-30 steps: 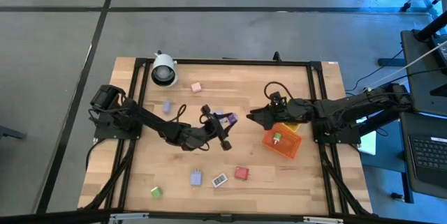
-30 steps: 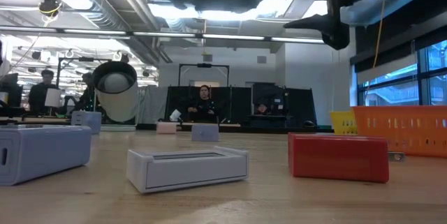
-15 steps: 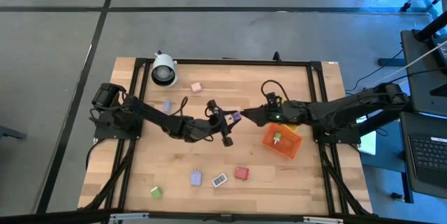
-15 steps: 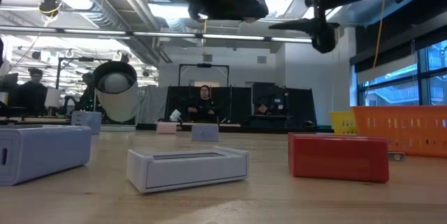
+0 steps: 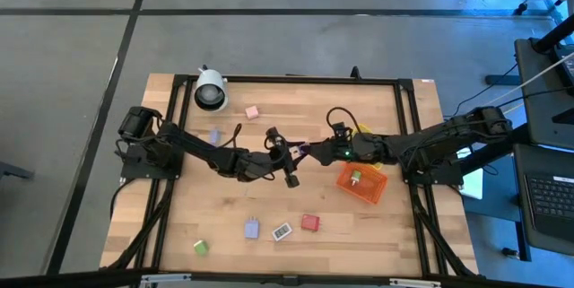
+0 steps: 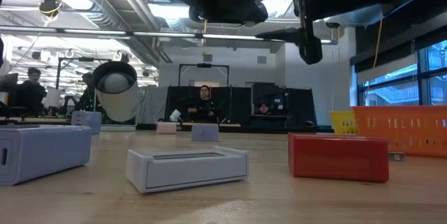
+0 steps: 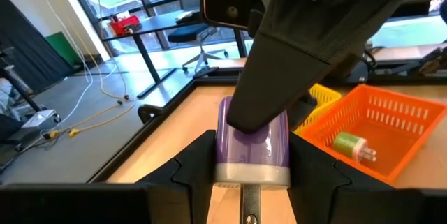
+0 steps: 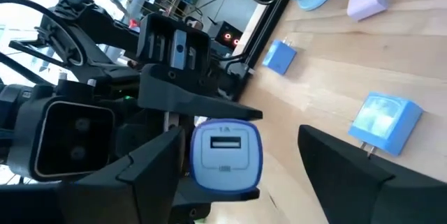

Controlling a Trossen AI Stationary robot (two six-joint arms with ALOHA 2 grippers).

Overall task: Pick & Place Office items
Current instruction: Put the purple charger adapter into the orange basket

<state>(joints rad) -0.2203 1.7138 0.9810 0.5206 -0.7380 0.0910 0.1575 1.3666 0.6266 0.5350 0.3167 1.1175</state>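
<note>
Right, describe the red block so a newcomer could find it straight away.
Start at the orange plastic bin on the wooden table's right side. Move towards the front edge, where three small items lie in a row. The small red rectangular block is nearest the bin, beside a white piece and a lavender one.

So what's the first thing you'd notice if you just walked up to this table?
Probably the two grippers meeting above the table's middle: the left gripper holds a purple charger while the open right gripper reaches around it. Next, the bright orange bin on the right, with a small green piece inside.
</note>
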